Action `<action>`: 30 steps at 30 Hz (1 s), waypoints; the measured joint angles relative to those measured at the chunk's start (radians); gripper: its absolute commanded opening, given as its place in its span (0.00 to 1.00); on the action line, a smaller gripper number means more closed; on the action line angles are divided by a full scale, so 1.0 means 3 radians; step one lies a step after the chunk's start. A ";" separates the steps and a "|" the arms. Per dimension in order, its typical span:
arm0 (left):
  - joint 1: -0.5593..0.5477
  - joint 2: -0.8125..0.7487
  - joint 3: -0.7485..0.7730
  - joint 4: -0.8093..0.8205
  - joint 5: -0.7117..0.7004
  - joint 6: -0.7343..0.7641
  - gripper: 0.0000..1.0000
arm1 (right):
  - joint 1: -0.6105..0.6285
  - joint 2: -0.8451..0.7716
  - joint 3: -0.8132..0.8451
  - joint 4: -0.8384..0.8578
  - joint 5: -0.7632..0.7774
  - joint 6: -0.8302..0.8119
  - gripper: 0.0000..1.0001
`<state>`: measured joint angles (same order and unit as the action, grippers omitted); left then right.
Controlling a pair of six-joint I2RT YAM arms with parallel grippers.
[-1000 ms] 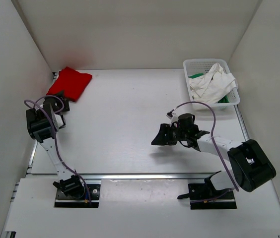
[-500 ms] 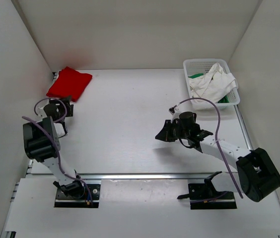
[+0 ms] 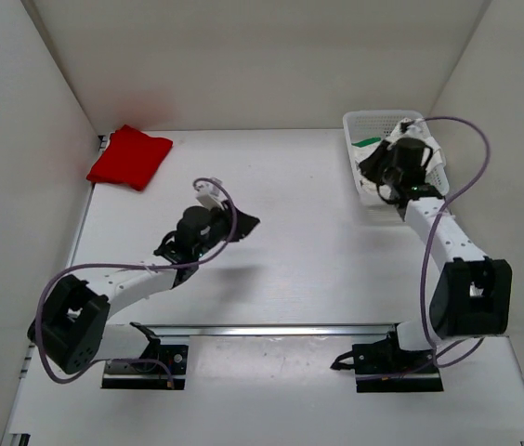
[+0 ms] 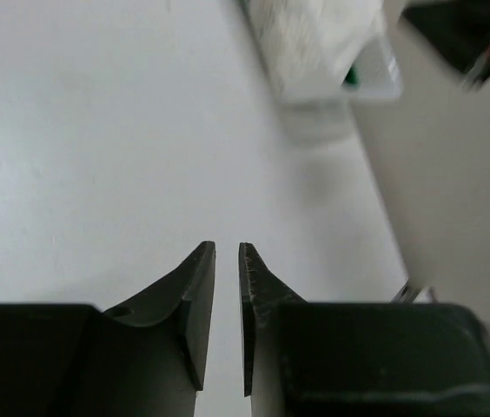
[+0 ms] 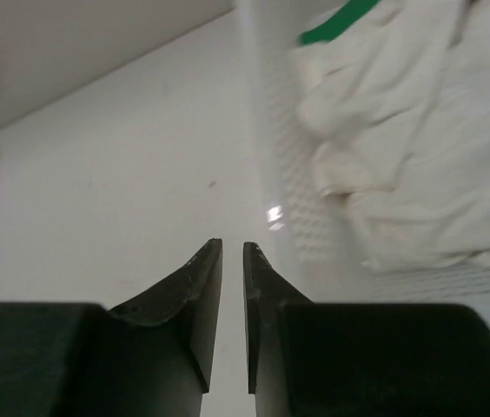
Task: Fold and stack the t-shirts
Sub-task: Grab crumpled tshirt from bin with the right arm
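Observation:
The red t-shirt (image 3: 130, 156) lies folded at the table's back left corner, with no gripper near it. The off-white t-shirt (image 5: 401, 174) is crumpled in the white mesh basket (image 3: 378, 115), and a bit of the green t-shirt (image 5: 336, 22) shows under it. My right gripper (image 3: 366, 167) hovers at the basket's left wall (image 5: 284, 182), jaws a narrow gap apart with nothing between them (image 5: 233, 245). My left gripper (image 3: 243, 225) reaches over the bare middle of the table. It points toward the basket, jaws also slightly parted and empty (image 4: 227, 248).
White walls close in the table on the left, back and right. The basket (image 4: 375, 87) stands against the right wall at the back. A link of the right arm (image 4: 436, 174) shows in the top right corner of the left wrist view.
The left arm swung from beside the red t-shirt out to the table's middle. The right arm moved from mid-table back to the basket. Both grippers' jaws have narrowed.

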<state>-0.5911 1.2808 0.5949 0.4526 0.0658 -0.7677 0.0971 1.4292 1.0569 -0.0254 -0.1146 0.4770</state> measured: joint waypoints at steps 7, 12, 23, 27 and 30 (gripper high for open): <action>-0.0518 0.0243 -0.0252 -0.0267 0.0230 0.0251 0.36 | -0.0890 0.0984 0.0804 -0.0196 -0.0008 -0.0032 0.33; -0.0642 0.0221 -0.0329 -0.0273 0.0300 0.0340 0.39 | -0.1054 0.1629 0.1260 -0.0369 -0.0268 -0.0010 0.33; -0.0711 0.0214 -0.0479 -0.0209 0.0394 0.0350 0.40 | -0.1038 0.2675 0.2883 -0.0814 -0.0188 -0.0183 0.35; -0.0654 0.0214 -0.0479 -0.0205 0.0421 0.0352 0.41 | -0.0993 0.3089 0.3461 -0.1021 -0.0043 -0.0287 0.36; -0.0610 0.0214 -0.0479 -0.0205 0.0431 0.0352 0.40 | -0.0959 0.3287 0.3655 -0.1200 0.0053 -0.0334 0.31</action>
<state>-0.7742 1.3449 0.4511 0.3912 0.1951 -0.6621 -0.1905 2.4153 2.1532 -0.3855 -0.0986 0.3767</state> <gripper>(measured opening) 0.406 0.357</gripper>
